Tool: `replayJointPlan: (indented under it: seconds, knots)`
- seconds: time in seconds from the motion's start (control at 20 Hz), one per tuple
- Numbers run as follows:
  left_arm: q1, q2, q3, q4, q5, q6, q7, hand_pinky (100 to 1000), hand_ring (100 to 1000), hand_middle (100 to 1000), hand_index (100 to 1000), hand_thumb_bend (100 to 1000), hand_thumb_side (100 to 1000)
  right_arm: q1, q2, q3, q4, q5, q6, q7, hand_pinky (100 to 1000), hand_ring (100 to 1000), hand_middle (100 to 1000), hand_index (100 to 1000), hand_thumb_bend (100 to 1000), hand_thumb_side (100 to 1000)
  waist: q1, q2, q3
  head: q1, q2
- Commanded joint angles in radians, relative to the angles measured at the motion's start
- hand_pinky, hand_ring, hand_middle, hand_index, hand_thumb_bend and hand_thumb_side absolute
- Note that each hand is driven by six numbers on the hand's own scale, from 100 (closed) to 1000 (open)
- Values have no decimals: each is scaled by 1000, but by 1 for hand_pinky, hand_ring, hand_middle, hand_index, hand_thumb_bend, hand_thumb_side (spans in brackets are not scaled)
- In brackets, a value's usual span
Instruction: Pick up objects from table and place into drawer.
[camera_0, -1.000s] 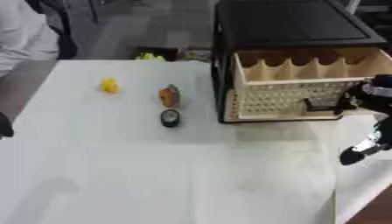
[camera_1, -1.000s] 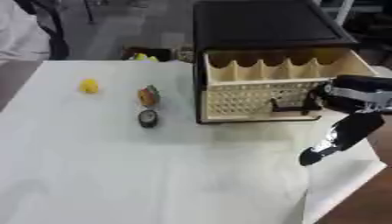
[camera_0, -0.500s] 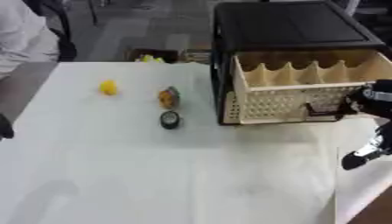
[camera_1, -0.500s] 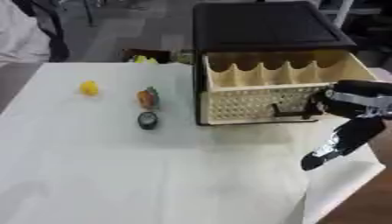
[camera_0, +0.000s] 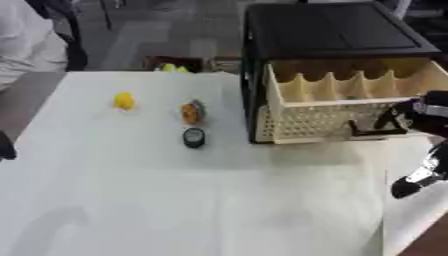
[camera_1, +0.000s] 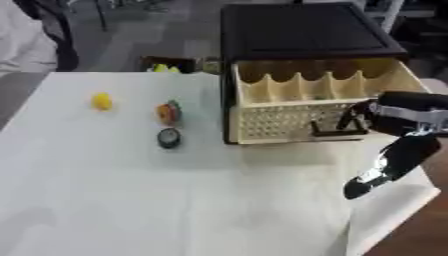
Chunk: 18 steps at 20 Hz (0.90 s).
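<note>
- Objects are waiting on the white table (camera_0: 131, 200): a yellow piece (camera_0: 124, 100), an orange one (camera_0: 191, 112), a dark disc (camera_0: 193, 137), left of the drawer (camera_1: 297, 107).
- Drawer is open.
- My right hand is at its handle (camera_1: 337, 131); nothing is stowed yet.

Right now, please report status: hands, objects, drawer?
Right hand at drawer handle. Drawer open. Three objects on table, untouched: yellow one, orange one, dark round one. Path clear.
</note>
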Motion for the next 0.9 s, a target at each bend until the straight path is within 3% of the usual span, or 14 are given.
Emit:
replayJointPlan:
  seconds: [0.05,0.6,0.9]
  knots:
    - [-6,24,10,-13,-2,0,3,399,490,506,714,100,979,-13,-23,-25,-28,-9,1,-12,100,100,100,826,1000,560,-1,-15,-2,3,-5]
    - [-5,25,13,-13,-2,-2,7,399,490,506,713,100,978,-8,-5,-80,-79,20,6,-58,100,100,100,814,1000,548,0,-17,-7,3,12]
    - [-4,27,13,-13,3,-6,11,399,490,506,713,100,975,-19,19,-117,-105,10,8,-85,100,100,100,765,1000,541,3,-21,-12,14,25]
